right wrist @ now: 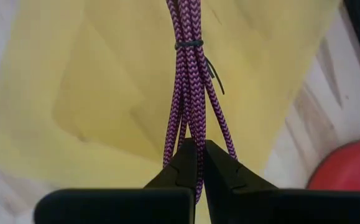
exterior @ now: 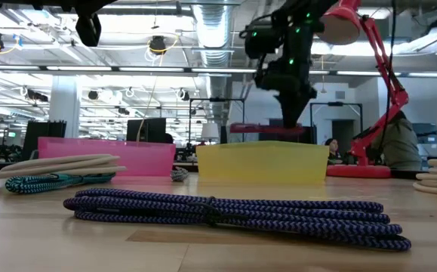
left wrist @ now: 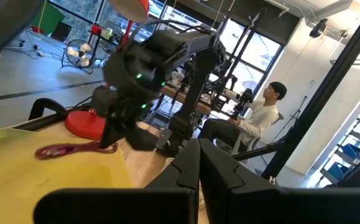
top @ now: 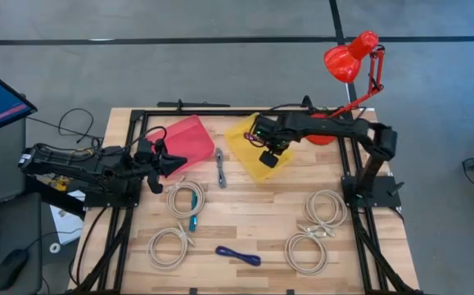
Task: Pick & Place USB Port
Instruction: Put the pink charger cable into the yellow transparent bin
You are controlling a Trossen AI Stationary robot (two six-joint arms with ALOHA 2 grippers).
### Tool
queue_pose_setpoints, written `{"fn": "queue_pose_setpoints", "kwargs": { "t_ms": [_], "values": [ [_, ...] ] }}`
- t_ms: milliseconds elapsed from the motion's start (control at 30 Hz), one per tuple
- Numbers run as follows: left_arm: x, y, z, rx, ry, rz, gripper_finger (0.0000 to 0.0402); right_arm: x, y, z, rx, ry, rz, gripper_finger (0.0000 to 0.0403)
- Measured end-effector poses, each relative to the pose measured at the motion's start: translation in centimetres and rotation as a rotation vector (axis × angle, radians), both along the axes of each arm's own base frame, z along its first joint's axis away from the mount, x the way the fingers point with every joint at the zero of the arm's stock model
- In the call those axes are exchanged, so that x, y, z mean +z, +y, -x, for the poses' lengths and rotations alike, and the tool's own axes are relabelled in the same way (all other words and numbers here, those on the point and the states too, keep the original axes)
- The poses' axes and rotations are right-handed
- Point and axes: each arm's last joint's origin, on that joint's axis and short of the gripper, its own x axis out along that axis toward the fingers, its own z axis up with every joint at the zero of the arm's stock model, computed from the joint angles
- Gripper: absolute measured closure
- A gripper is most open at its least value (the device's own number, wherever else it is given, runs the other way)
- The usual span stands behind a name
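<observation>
A magenta braided cable bundle (right wrist: 189,74), bound by a black tie (right wrist: 189,45), is in my right gripper (right wrist: 196,155), which is shut on it above the yellow bin (top: 249,147). The low view shows the bundle (exterior: 267,128) lying level just over the bin's rim (exterior: 263,145). My left gripper (left wrist: 198,171) is shut and empty, hovering at the pink bin's (top: 189,139) near-left edge. The left wrist view shows the right arm with the cable (left wrist: 68,150) over the yellow bin (left wrist: 55,174). My right gripper pinches the magenta bundle near one end (right wrist: 191,134) between its two fingers, coming from above. The strands run on away from the fingertips, along the fingers. The bundle is lifted clear and juts out roughly level (exterior: 248,128) above the yellow bin.
Several cream coiled cables (top: 186,197) (top: 169,246) (top: 325,206) (top: 306,250), a teal cable (top: 193,221), a grey cable (top: 219,168) and a dark blue braided cable (top: 238,256) lie on the wooden table (top: 253,217). A red desk lamp (top: 349,59) stands at the far right. A person (left wrist: 260,118) sits beyond the table.
</observation>
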Motion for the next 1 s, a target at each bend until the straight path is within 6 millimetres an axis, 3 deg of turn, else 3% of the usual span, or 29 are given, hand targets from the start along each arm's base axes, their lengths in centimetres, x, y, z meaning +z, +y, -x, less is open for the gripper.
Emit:
{"fn": "queue_pose_setpoints", "kwargs": {
  "t_ms": [400,1000],
  "values": [
    [0.0,0.0,0.0,0.000,0.000,0.000,0.0396,-4.1,-1.6,-1.8,-0.019,0.040,-0.017,0.0403],
    [0.0,0.0,0.0,0.000,0.001,-0.001,0.0396,-5.3,-2.6,-2.0,-0.041,0.040,-0.018,0.0403]
  ]
}}
